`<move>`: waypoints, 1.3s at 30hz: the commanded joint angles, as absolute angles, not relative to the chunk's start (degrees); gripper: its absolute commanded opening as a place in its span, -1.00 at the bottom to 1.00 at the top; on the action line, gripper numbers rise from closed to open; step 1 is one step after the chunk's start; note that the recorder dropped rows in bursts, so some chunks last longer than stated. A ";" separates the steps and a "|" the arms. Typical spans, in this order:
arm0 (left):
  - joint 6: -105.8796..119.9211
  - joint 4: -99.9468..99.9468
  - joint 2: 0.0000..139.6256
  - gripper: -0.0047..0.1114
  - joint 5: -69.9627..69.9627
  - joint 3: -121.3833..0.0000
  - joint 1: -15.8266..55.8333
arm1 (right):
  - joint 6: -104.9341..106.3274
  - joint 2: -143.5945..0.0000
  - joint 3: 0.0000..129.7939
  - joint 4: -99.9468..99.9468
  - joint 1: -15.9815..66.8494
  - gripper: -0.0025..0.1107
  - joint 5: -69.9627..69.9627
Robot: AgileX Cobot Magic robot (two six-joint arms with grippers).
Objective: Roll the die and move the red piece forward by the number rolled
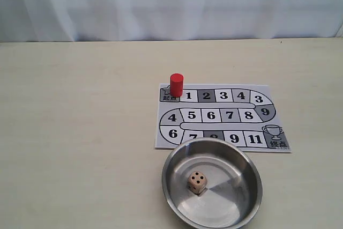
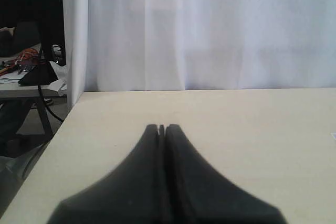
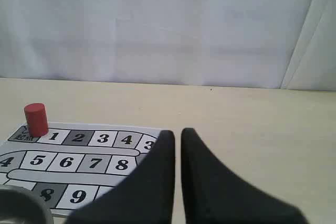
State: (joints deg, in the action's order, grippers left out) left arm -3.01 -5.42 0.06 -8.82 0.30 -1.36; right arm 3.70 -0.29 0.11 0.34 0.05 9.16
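Die lies in the near steel bowl — walled for rolling; red piece stands on the board at its far-left start square. Your left fingers and right fingers are pressed together, empty.

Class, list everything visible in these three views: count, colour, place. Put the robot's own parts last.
table: one, pale beige, under everything.
curtain: one, white, behind the table.
board: one, white and grey, flat on the table.
bowl: one, silver metal, on the table, overlapping the board's edge.
red piece: one, red, upright on the board's start square.
die: one, beige with black pips, inside the bowl.
left gripper: one, black, shut, over bare table.
right gripper: one, black, shut, facing the board.
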 commanded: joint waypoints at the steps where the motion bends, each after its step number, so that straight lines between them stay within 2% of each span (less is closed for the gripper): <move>1: -3.03 -5.34 0.00 -0.92 -8.14 0.00 -1.36 | 3.80 0.00 0.00 0.93 0.14 -0.89 9.30; 8: -3.03 -5.34 0.00 -0.92 -8.14 0.00 -1.36 | 3.67 0.00 0.00 0.93 0.14 -0.89 8.39; 11: -3.03 -5.34 0.00 -0.92 -8.14 0.00 -1.36 | 3.67 0.00 0.00 0.40 0.14 -0.89 2.83; 14: -3.03 -5.34 0.00 -0.92 -8.14 0.00 -1.36 | 2.12 0.00 0.00 -10.38 0.14 -0.89 -7.96; 15: -3.03 -5.34 0.00 -0.92 -8.14 0.00 -1.36 | 2.12 0.00 0.23 -12.06 0.14 -0.89 -7.60; 22: -3.03 -5.34 0.00 -0.92 -8.14 0.00 -1.36 | 3.89 -0.19 20.84 -12.62 0.14 -0.89 15.72; 28: -3.03 -5.34 0.00 -0.92 -8.14 0.00 -1.36 | 4.52 -15.03 34.42 -12.62 0.14 -0.89 33.50; 30: -3.03 -5.34 0.00 -0.92 -8.14 0.00 -1.36 | 11.62 -19.85 37.13 -14.83 0.14 -0.87 37.58; 33: -3.03 -5.34 0.00 -0.92 -8.14 0.00 -1.36 | 22.81 -25.39 39.12 -23.37 1.32 -0.71 39.39; 39: -3.03 -5.34 0.00 -0.92 -8.14 0.00 -1.36 | 31.80 -34.89 39.25 -30.60 5.82 -0.13 40.49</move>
